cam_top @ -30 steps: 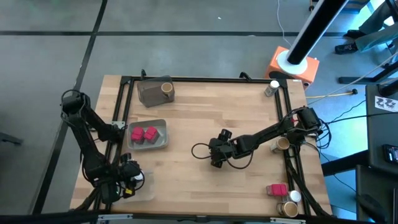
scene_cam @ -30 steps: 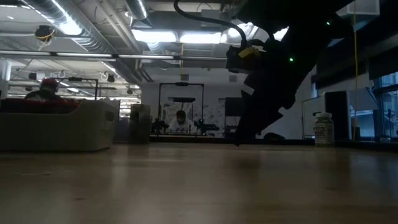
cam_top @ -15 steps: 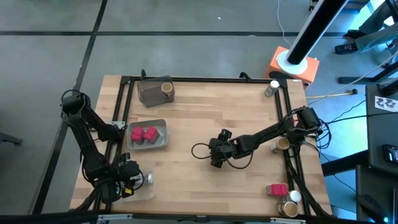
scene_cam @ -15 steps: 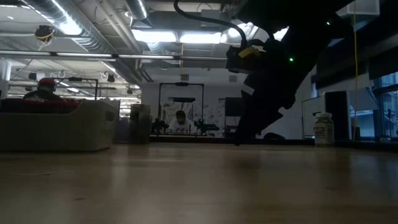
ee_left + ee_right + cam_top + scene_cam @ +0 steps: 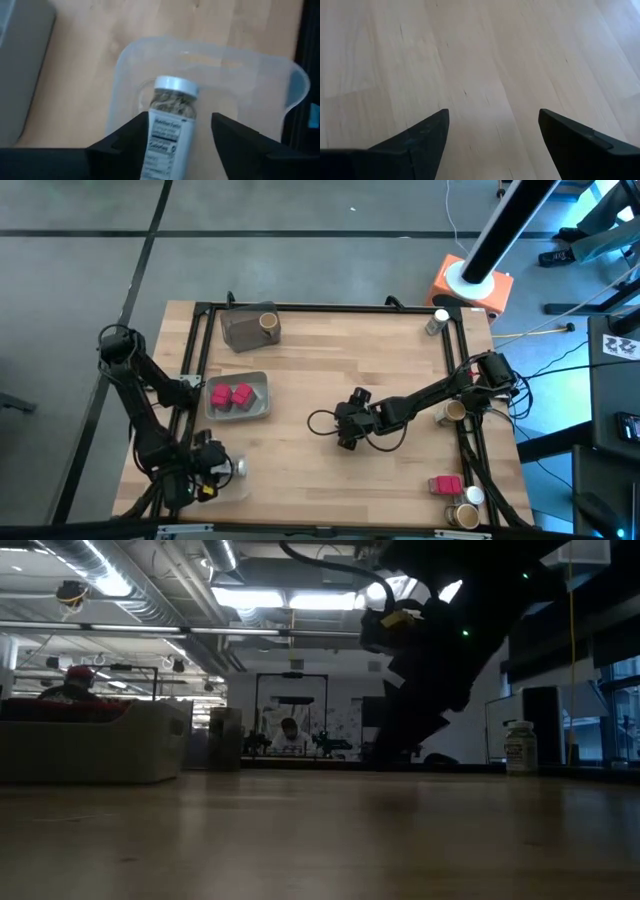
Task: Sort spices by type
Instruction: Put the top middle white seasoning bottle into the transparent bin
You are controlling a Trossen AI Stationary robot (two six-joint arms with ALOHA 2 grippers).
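We see the left end effector [image 5: 177, 132] at the worktop's [image 5: 330, 370] seven o'clock corner, fingers straddling a white-capped jar [image 5: 169, 125] over a clear tray [image 5: 210, 65]; whether it grips, we cannot tell. The right end effector [image 5: 492, 135] hovers spread at centre.

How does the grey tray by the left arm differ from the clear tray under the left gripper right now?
The grey tray is opaque and holds two pink-red packets; the clear tray is see-through and has one white-capped jar over it, between the left gripper's fingers. The grey tray sits farther up the table, the clear tray at the near left corner. Both rest on the wood near the left arm.
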